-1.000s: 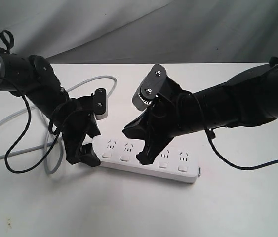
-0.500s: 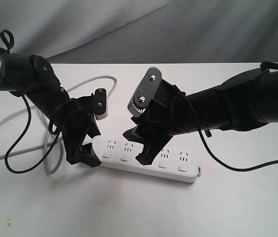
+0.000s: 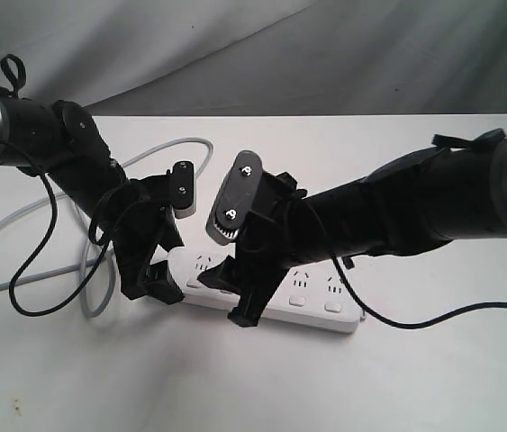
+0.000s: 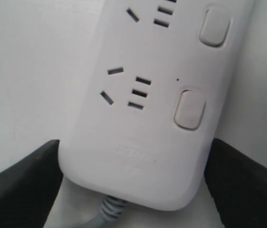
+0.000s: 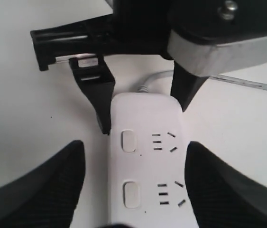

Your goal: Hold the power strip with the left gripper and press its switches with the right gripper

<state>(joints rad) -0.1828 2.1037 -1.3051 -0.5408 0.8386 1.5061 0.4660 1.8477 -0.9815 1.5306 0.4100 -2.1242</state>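
Observation:
The white power strip (image 3: 325,310) lies flat on the table, its grey cord (image 3: 19,216) looping off to the left. My left gripper (image 3: 170,270) is shut on the strip's cord end, one black jaw against each long side (image 4: 133,145). My right gripper (image 3: 228,301) hangs low over the two sockets nearest that end, wide open, its fingers (image 5: 33,190) standing clear of both sides of the strip. Between them show two switches (image 5: 128,141) (image 5: 131,194), neither touched. Two more switches (image 3: 297,301) show on the strip's right half.
A white tabletop (image 3: 253,387) carries everything, backed by a grey cloth (image 3: 325,54). The left arm's thin black cable (image 3: 32,297) droops onto the table beside the cord loops. The right arm (image 3: 433,198) reaches in from the right edge.
My right gripper has moved left along the strip and lower, from the middle sockets to those beside the cord end. The left gripper and the strip have stayed put.

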